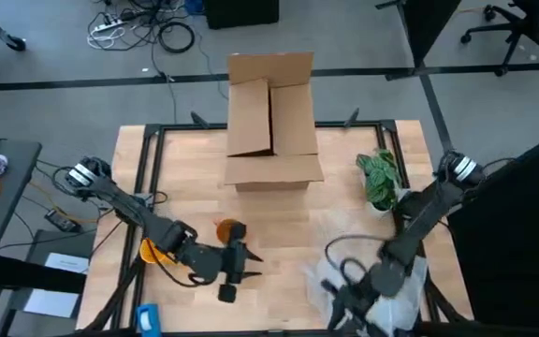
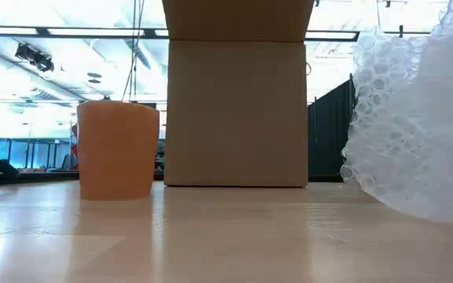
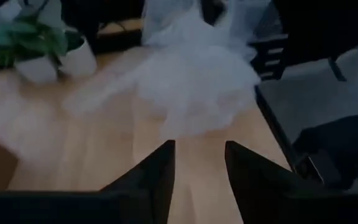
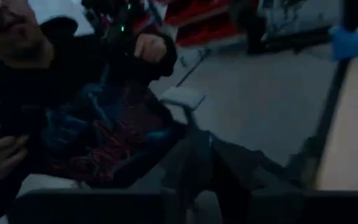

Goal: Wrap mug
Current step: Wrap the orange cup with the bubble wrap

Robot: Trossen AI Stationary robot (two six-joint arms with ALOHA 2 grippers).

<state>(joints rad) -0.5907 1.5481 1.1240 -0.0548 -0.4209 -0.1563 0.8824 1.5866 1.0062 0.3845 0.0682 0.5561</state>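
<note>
**Jaws spread, mug not yet on the wrap**

Jaws of the left gripper (image 1: 241, 262) stand apart and empty, just beside the mug (image 1: 229, 229), which sits upright on the table (image 1: 279, 220) in front of the cardboard box (image 1: 271, 117). The right gripper (image 1: 340, 295) is low over the bubble wrap (image 1: 386, 295) at the table's near right edge; whether it pinches the sheet cannot be told. This looks like the opening step: next, mug and wrap must be brought together.

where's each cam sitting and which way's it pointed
High: overhead, straight down on table, box, mug, both arms.
Low: table height, level at the mug and box; no arm shows.
Left wrist: past open left jaws toward bubble wrap, plant.
Right wrist: off the table toward a person.
Shared: mug, box.
</note>
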